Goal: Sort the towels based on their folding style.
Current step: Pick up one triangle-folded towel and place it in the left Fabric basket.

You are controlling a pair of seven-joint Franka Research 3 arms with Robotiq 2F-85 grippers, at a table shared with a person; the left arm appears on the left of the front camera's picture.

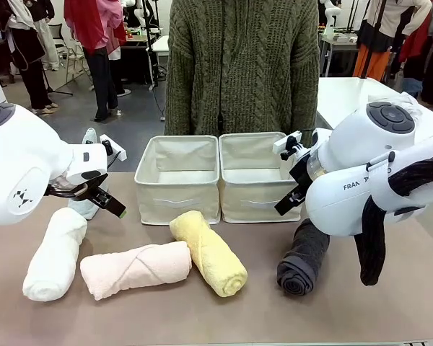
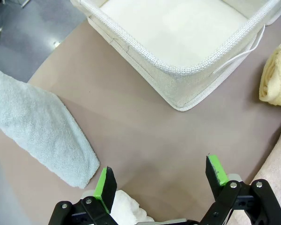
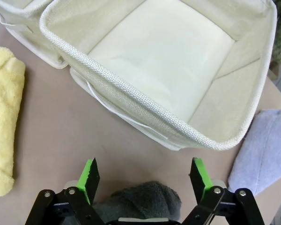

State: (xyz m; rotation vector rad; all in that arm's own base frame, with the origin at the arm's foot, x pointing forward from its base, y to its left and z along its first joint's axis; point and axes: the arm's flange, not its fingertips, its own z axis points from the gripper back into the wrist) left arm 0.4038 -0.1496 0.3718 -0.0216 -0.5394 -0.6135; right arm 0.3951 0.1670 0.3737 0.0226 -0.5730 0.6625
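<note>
Four rolled towels lie along the table's front: white, pale pink, yellow and dark grey. The mint green cone stands behind my left gripper and lies to the left in the left wrist view. That gripper is open over bare table, above the white roll's end. My right gripper is open just above the dark grey roll, holding nothing. The light blue cone lies beside the right bin.
Two beige fabric bins stand side by side at mid-table, both with nothing in them. A person in a dark green knit sweater stands right behind them. The table's front edge runs just below the rolls.
</note>
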